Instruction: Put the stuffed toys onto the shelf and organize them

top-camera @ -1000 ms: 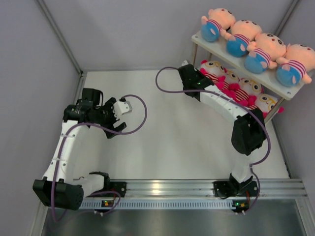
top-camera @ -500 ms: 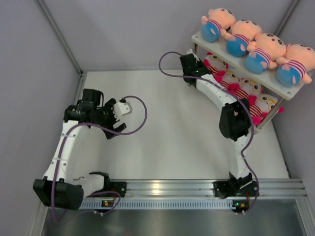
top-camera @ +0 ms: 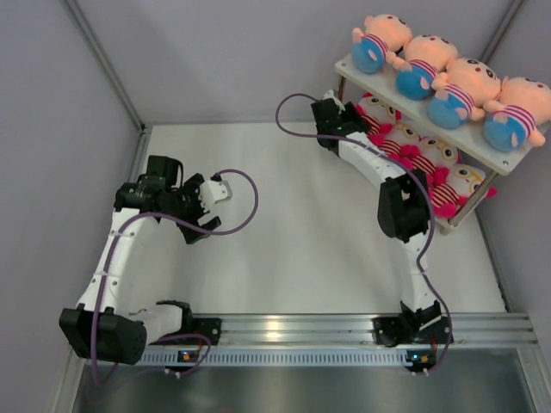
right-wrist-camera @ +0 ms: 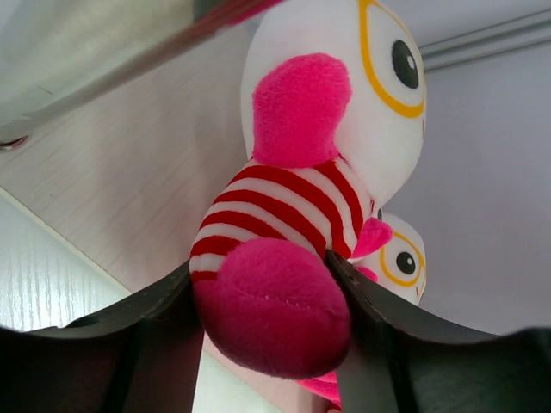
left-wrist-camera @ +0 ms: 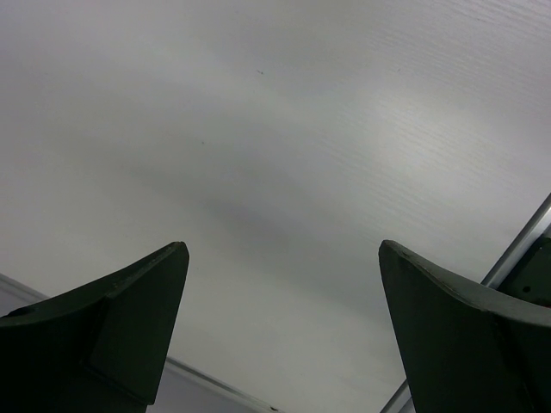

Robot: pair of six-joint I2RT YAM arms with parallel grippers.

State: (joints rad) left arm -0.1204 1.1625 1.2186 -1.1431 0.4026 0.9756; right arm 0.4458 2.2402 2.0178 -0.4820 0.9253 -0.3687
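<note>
The shelf (top-camera: 510, 161) stands at the back right. Several peach stuffed toys (top-camera: 428, 58) lie in a row on its top board. Several pink, white-faced stuffed toys (top-camera: 430, 155) lie on the lower board. My right gripper (top-camera: 353, 118) reaches in at that tier's left end. In the right wrist view its fingers (right-wrist-camera: 258, 263) press both sides of the leftmost pink toy (right-wrist-camera: 297, 206) at its round pink bottom. That toy lies on the lower board (right-wrist-camera: 129, 163), with another pink toy (right-wrist-camera: 400, 254) behind it. My left gripper (top-camera: 213, 194) hangs open and empty (left-wrist-camera: 284, 249) over the bare table.
Grey walls close in the table on the left, back and right. The shelf's thin metal leg (top-camera: 341, 87) stands just beside my right wrist. A metal rail (top-camera: 344, 331) with both arm bases runs along the near edge.
My right arm has pushed down and back toward the shelf, carrying the pink toy from in front of the lower tier into its left end. The left arm has barely moved.
</note>
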